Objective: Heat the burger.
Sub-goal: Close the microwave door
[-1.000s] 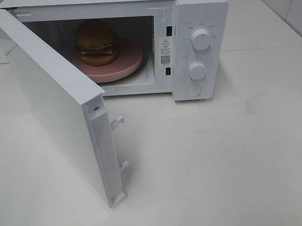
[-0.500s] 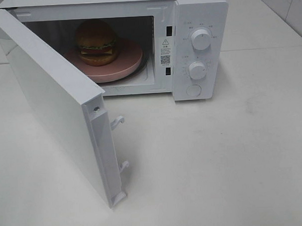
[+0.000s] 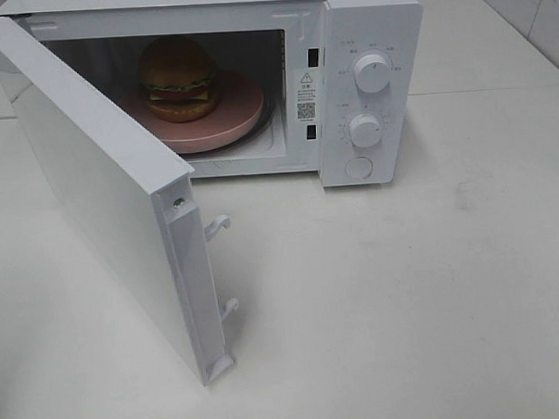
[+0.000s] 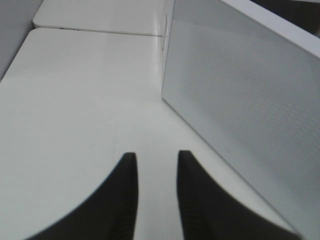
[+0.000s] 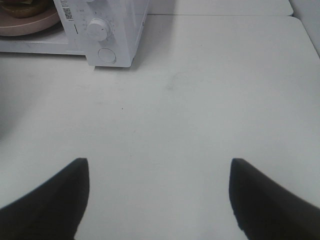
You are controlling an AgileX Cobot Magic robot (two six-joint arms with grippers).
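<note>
**Logged no shift overhead; found burger loaded, door not yet shut**

Compared the overhead view against the two earlier ones: saw nothing moved on the table (image 3: 404, 288), and neither arm in shot. Noted the left pincer (image 4: 157, 156) narrowed but not clenched in its wrist view, with a slim gap left between the fingers (image 4: 120, 200), grasping nothing. Found the door (image 4: 240, 100) swung wide, its outer face just beside and ahead of that pincer, not touching. Judged the narrowed fingers suited to nudging the door shut, the likely step in hand.

Located the burger (image 3: 177, 79) beyond the door from the left pincer, well apart, upright on the pink plate (image 3: 243, 114) inside the microwave (image 3: 373, 11); hidden from the left wrist view. Took loading as done; reckoned shutting the door and turning the knobs (image 3: 364, 130) as left to do.

Noted the right pincer (image 5: 159, 162) released, fingers wide, empty over the table. Placed the knobs well ahead of it and toward the left arm's side, the burger farther ahead still, only a sliver at the edge of its wrist view.
</note>
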